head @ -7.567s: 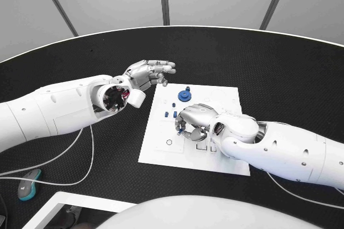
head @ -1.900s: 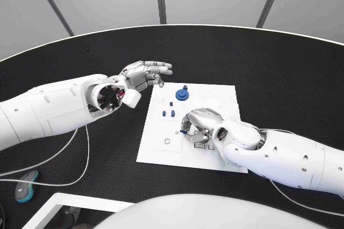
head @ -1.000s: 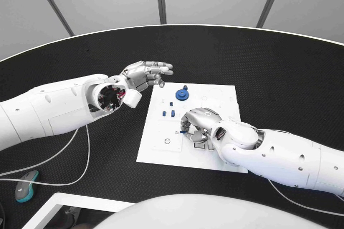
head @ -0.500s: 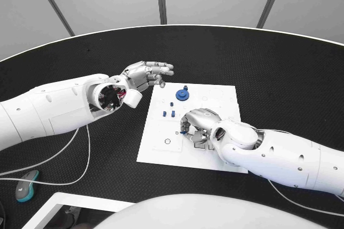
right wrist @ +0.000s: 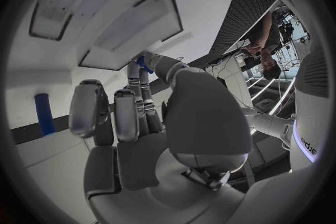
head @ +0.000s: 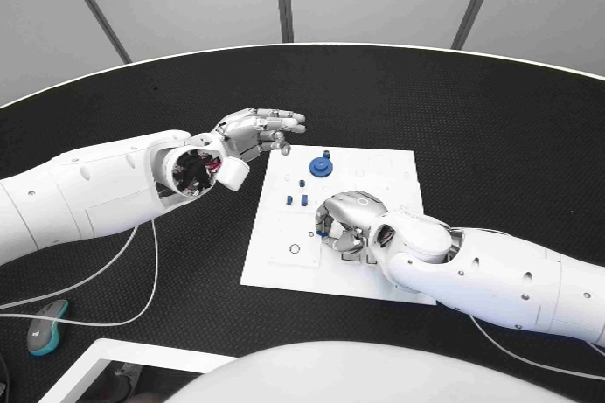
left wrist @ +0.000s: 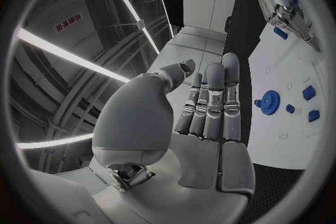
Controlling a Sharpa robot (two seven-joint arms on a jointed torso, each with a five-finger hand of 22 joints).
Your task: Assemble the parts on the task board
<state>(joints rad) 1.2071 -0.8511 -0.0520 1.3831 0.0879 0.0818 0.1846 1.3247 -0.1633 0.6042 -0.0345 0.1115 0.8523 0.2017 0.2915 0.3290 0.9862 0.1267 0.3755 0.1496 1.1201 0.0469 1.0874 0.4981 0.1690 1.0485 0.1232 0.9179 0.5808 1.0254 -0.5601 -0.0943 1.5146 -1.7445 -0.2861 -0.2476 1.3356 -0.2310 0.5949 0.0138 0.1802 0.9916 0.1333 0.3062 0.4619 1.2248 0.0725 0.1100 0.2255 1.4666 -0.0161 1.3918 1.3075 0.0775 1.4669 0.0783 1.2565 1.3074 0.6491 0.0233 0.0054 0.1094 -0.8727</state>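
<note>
The white task board point(head: 391, 171) lies at the middle of the table. A blue gear point(head: 320, 167) stands near its far edge, and two small blue parts point(head: 297, 198) stand just nearer. My right hand point(head: 348, 214) rests low over the board's middle and pinches a small blue part point(head: 327, 232) at its fingertips, next to the rectangular slots point(right wrist: 133, 22); the same part point(right wrist: 145, 63) shows in the right wrist view. A blue peg point(right wrist: 44, 113) stands close by. My left hand point(head: 260, 132) hovers open off the board's far left corner, holding nothing.
A white cable point(head: 142, 281) loops over the table under my left arm. A teal object point(head: 45, 326) lies near the left front edge, and a white frame point(head: 126, 355) sits at the front. In the left wrist view the gear point(left wrist: 269, 103) and board point(left wrist: 297, 61) lie beyond my open fingers.
The right hand has settled slightly lower over the board's middle, and the blue part now shows at its fingertips. The left hand has stayed where it was.
</note>
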